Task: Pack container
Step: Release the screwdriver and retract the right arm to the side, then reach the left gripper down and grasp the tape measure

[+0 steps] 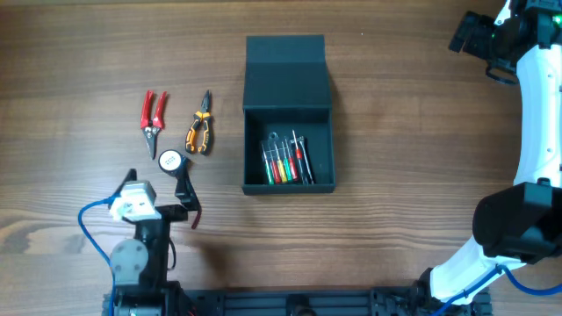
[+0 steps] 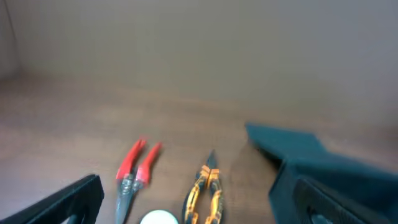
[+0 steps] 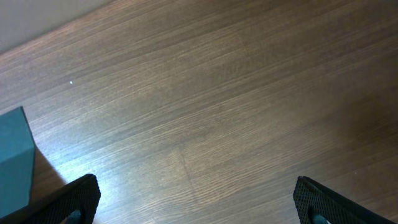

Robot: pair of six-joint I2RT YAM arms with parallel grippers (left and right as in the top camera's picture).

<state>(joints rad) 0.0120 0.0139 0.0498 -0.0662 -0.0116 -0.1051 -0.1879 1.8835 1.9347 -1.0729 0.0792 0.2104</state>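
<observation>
The container [image 1: 255, 145] is a dark teal-black box in the middle of the table, its flap lid [image 1: 286, 72] folded back. Several colour-handled screwdrivers [image 1: 286, 158] lie inside. Left of it lie red-handled snips [image 1: 154, 112], orange-and-black pliers [image 1: 199, 125] and a small black round disc [image 1: 170, 160] with a white face. My left gripper [image 1: 160, 183] stands open just short of the disc, with nothing between its fingers. In the left wrist view, snips [image 2: 137, 168], pliers [image 2: 204, 190] and disc [image 2: 158, 218] lie ahead of the left gripper [image 2: 199, 210]. My right gripper [image 1: 479, 35] hangs open and empty at the far right; in its own view the right gripper [image 3: 196, 208] is over bare table.
The wood table [image 1: 413, 149] stretches bare between the container and the right arm [image 1: 536, 132]. A corner of the container [image 3: 13, 158] shows at the left of the right wrist view. The left arm's base [image 1: 140, 254] sits at the near-left edge.
</observation>
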